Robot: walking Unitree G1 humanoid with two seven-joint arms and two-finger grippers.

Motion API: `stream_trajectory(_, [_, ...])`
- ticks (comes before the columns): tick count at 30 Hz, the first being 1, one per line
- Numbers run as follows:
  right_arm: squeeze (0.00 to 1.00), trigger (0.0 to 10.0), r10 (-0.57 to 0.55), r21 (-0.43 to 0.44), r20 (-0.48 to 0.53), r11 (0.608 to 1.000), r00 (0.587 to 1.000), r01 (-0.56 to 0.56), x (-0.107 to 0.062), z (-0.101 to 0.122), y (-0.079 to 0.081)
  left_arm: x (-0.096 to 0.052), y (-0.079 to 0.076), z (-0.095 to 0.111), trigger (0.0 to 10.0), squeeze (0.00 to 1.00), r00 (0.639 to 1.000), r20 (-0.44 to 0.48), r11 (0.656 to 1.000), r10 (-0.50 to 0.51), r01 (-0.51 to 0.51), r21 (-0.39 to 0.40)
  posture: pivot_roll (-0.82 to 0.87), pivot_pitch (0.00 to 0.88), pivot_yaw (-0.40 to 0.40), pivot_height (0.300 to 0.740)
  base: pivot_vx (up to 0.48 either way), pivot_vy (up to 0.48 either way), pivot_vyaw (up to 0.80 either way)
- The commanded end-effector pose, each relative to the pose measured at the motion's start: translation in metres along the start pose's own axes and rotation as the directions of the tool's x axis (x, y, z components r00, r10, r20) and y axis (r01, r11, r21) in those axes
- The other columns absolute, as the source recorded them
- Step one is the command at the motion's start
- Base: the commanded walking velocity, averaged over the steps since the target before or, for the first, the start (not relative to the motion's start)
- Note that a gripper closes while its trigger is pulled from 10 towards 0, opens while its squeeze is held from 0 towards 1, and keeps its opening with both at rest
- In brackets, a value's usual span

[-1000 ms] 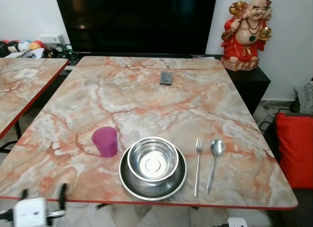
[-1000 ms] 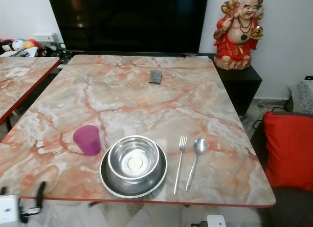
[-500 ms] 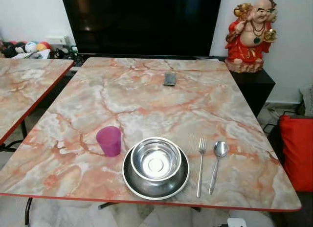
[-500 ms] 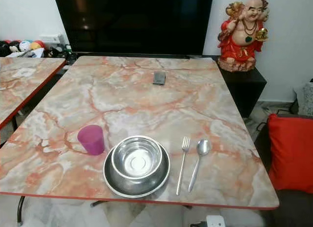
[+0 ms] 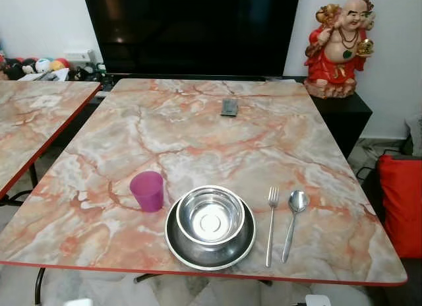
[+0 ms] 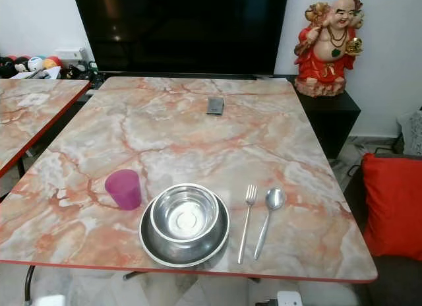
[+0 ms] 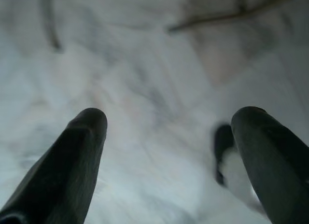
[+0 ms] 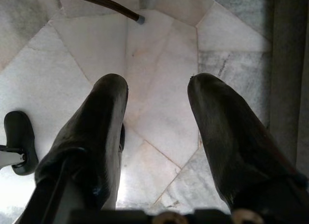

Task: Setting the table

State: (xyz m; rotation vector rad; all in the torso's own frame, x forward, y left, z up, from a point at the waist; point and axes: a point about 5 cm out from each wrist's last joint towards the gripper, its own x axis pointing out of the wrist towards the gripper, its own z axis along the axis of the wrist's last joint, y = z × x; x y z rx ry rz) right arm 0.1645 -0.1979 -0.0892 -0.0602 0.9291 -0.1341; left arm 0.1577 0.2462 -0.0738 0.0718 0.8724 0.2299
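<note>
Table [image 5: 198,134]: marble-look top, pink/orange veins on grey-white, smooth w/ slight sheen; thin red edge. Bowl [image 5: 210,215] & plate [image 5: 178,243] under it: shiny bare metal, mirror-like inside. Fork [image 5: 270,220] & spoon [image 5: 293,212]: polished metal too. Cup [image 5: 147,190]: magenta plastic, matt-ish, a bit translucent. Statue [image 5: 339,45]: glossy painted finish, red & gold. Cushion [image 5: 401,204]: red cloth, matt. TV screen [image 5: 191,29]: black, glossy. Floor [image 8: 159,89]: pale marble-look tiles, smooth. Both grippers' fingers [image 8: 94,137]: matt black, plastic/rubber look.

Looking down from head height over the same table [image 5: 198,134] in both eye views; pointing close at pale floor tiles [image 8: 159,89] from both wrists.
</note>
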Motion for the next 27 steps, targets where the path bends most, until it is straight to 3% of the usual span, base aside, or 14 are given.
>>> stream_trajectory(1, [0.00, 10.0, -0.006, 0.012, -0.012, 1.000, 1.000, 0.006, 0.000, -0.002, -0.001, 0.000, -0.006, -0.008, 10.0, 0.00, 0.998, -0.040, 0.994, -0.045, 0.049, 0.094, 0.01, 0.011, 0.012, 0.740, 0.000, 0.000, 0.00])
stream_trajectory(4, [0.00, 10.0, -0.007, 0.010, -0.011, 1.000, 1.000, 0.007, 0.000, -0.003, -0.001, 0.002, -0.009, -0.010, 10.0, 0.00, 0.997, -0.069, 0.993, -0.045, 0.052, 0.107, 0.00, 0.016, 0.012, 0.740, 0.000, 0.000, 0.00])
stream_trajectory(5, [0.00, 10.0, -0.007, 0.011, -0.011, 1.000, 1.000, 0.008, -0.001, -0.003, -0.001, 0.003, -0.011, -0.009, 8.4, 0.00, 0.996, -0.077, 0.994, -0.043, 0.050, 0.092, -0.02, 0.019, 0.010, 0.740, 0.000, 0.000, 0.00])
stream_trajectory(6, [0.00, 10.0, -0.008, 0.012, -0.011, 1.000, 1.000, 0.008, -0.001, -0.003, -0.002, 0.004, -0.013, -0.008, 4.1, 0.00, 0.996, -0.083, 0.995, -0.042, 0.049, 0.081, -0.02, 0.019, 0.010, 0.740, 0.000, 0.000, 0.00])
stream_trajectory(7, [0.00, 10.0, -0.009, 0.012, -0.010, 1.000, 1.000, 0.009, -0.001, -0.003, -0.002, 0.005, -0.016, -0.005, 4.1, 0.00, 0.996, -0.074, 0.995, -0.050, 0.056, 0.077, -0.02, 0.019, 0.010, 0.740, 0.000, 0.000, 0.00])
stream_trajectory(8, [0.00, 10.0, -0.010, 0.013, -0.010, 1.000, 1.000, 0.010, -0.001, -0.003, -0.002, 0.006, -0.019, -0.002, 1.1, 0.00, 0.996, -0.065, 0.995, -0.060, 0.065, 0.080, -0.02, 0.020, 0.011, 0.740, 0.000, 0.000, 0.00])
stream_trajectory(9, [0.00, 10.0, -0.014, 0.014, -0.012, 1.000, 1.000, 0.015, -0.001, -0.004, -0.003, 0.008, -0.027, 0.006, 0.2, 0.00, 0.995, -0.037, 0.988, -0.093, 0.097, 0.117, -0.03, 0.021, 0.009, 0.740, 0.000, 0.000, 0.00])
stream_trajectory(10, [0.00, 10.0, -0.016, 0.014, -0.013, 1.000, 1.000, 0.016, -0.001, -0.004, -0.003, 0.009, -0.030, 0.009, 0.2, 0.00, 0.994, -0.027, 0.986, -0.105, 0.108, 0.130, -0.03, 0.021, 0.009, 0.740, 0.000, 0.000, 0.00])
stream_trajectory(11, [0.00, 10.0, -0.018, 0.014, -0.013, 1.000, 1.000, 0.018, -0.001, -0.004, -0.003, 0.009, -0.033, 0.011, 1.1, 0.00, 0.994, -0.020, 0.985, -0.111, 0.113, 0.131, -0.02, 0.022, 0.007, 0.740, 0.000, 0.000, 0.00])
stream_trajectory(14, [0.00, 10.0, -0.019, 0.013, -0.015, 1.000, 1.000, 0.020, -0.001, -0.004, -0.004, 0.011, -0.035, 0.016, 1.9, 0.00, 0.993, -0.010, 0.986, -0.116, 0.117, 0.122, -0.02, 0.023, 0.005, 0.740, 0.000, 0.000, 0.00])
stream_trajectory(15, [0.00, 10.0, -0.019, 0.012, -0.015, 1.000, 1.000, 0.019, -0.001, -0.004, -0.004, 0.011, -0.035, 0.016, 3.3, 0.00, 0.993, -0.008, 0.986, -0.117, 0.117, 0.121, -0.02, 0.023, 0.005, 0.740, 0.000, 0.000, 0.00])
stream_trajectory(16, [0.00, 10.0, -0.018, 0.012, -0.015, 1.000, 1.000, 0.018, -0.001, -0.004, -0.004, 0.011, -0.035, 0.016, 9.0, 0.00, 0.993, -0.009, 0.986, -0.117, 0.117, 0.120, -0.02, 0.023, 0.005, 0.740, 0.000, 0.000, 0.00])
stream_trajectory(17, [0.00, 10.0, -0.017, 0.012, -0.015, 1.000, 1.000, 0.017, -0.001, -0.004, -0.004, 0.011, -0.034, 0.014, 10.0, 0.00, 0.993, -0.015, 0.986, -0.115, 0.116, 0.120, -0.02, 0.023, 0.005, 0.740, 0.000, 0.000, 0.00])
stream_trajectory(27, [0.00, 10.0, -0.014, 0.012, -0.014, 1.000, 1.000, 0.014, -0.001, -0.005, -0.003, 0.005, -0.028, -0.009, 10.0, 0.00, 0.993, -0.077, 0.990, -0.094, 0.101, 0.099, -0.02, 0.022, 0.006, 0.740, 0.000, 0.000, 0.00])
